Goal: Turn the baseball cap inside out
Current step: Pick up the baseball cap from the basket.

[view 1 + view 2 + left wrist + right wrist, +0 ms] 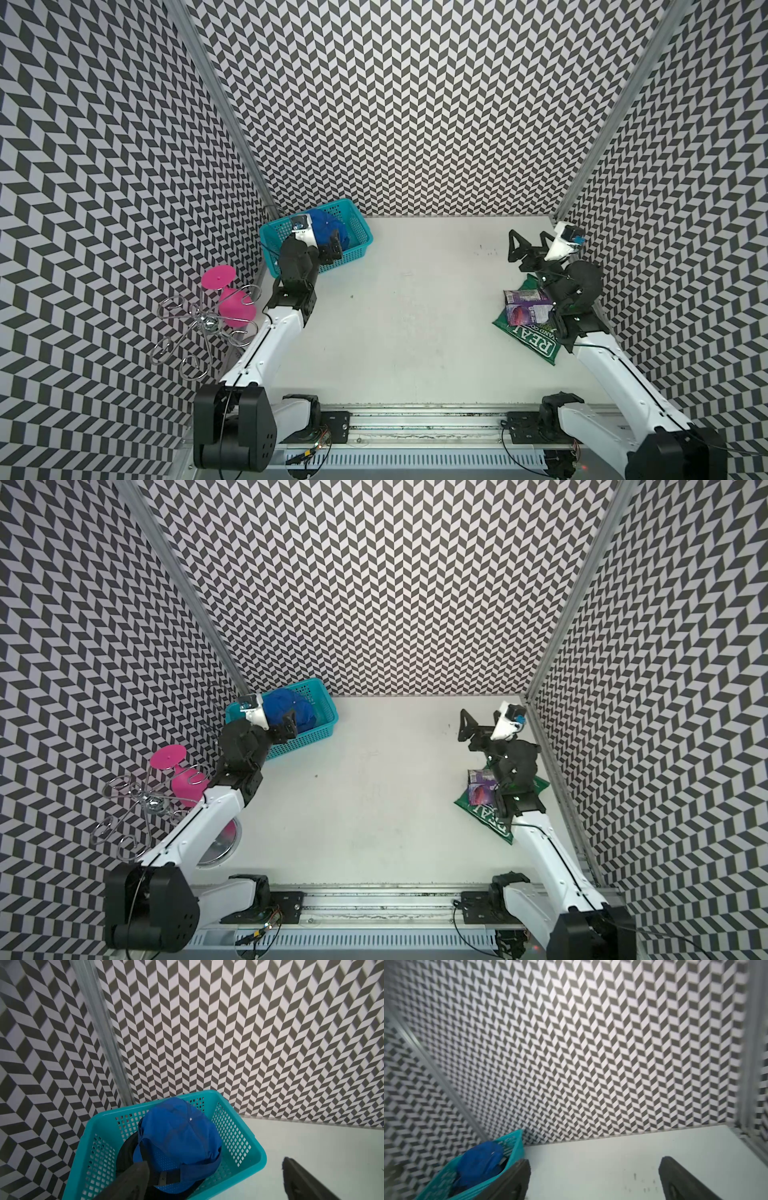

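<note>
- At the frame's left edge you see a wire rack (199, 328) and a pink goblet (232, 307).
- Upper left, the blue baseball cap (326, 226) sits crown-up in the teal basket (360, 224).
- Your left pincer (215, 1161) hangs spread wide at the basket, gripping nothing.
- At right, your right pincer (528, 239) is spread open and empty above the worktop (415, 311).
- Below it, a purple packet (525, 309) lies on a green bag (536, 345).

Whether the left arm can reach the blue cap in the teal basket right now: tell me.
Probably yes. The left claw hangs open right by the cap; the basket is open-topped and nothing lies over the cap.
</note>
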{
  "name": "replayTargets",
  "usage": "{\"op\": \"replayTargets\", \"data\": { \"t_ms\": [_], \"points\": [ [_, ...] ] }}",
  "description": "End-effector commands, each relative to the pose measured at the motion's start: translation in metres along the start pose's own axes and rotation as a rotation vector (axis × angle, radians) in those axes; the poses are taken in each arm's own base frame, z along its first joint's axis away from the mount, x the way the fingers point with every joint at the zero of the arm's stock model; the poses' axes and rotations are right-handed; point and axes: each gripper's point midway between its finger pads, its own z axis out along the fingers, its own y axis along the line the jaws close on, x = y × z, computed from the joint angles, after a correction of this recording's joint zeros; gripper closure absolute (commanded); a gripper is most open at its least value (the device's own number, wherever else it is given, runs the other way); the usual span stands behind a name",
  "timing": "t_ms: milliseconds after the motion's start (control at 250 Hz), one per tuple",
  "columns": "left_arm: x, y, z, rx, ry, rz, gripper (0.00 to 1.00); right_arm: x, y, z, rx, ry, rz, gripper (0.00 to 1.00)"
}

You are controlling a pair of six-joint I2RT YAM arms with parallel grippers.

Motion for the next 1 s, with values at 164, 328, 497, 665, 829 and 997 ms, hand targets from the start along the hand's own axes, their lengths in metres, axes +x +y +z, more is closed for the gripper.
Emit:
{"op": "replayTargets", "data": {
  "t_ms": [164, 328, 497, 665, 829, 997],
  "points": [
    [0.075, 0.024, 0.086, -0.041, 0.398, -0.010, 0.00, 0.065, 0.114, 0.007, -0.324, 0.219, 0.052, 0.00],
    [0.097, 0.048, 0.132, -0.081, 0.446, -0.068, 0.00, 0.086, 0.143, 0.008, -0.384, 0.265, 0.045, 0.00],
    [0.107, 0.055, 0.165, -0.088, 0.450, -0.089, 0.01, 0.101, 0.146, 0.009, -0.394, 0.314, 0.012, 0.00],
    [0.124, 0.068, 0.186, -0.115, 0.476, -0.113, 0.17, 0.110, 0.141, 0.010, -0.373, 0.342, -0.021, 0.00],
    [0.133, 0.068, 0.195, -0.082, 0.516, -0.126, 0.64, 0.112, 0.133, 0.012, -0.325, 0.337, -0.011, 0.00],
    [0.076, 0.053, 0.168, -0.024, 0.366, -0.194, 0.96, 0.094, 0.131, 0.017, -0.289, 0.294, 0.033, 0.00]
  ]
}}
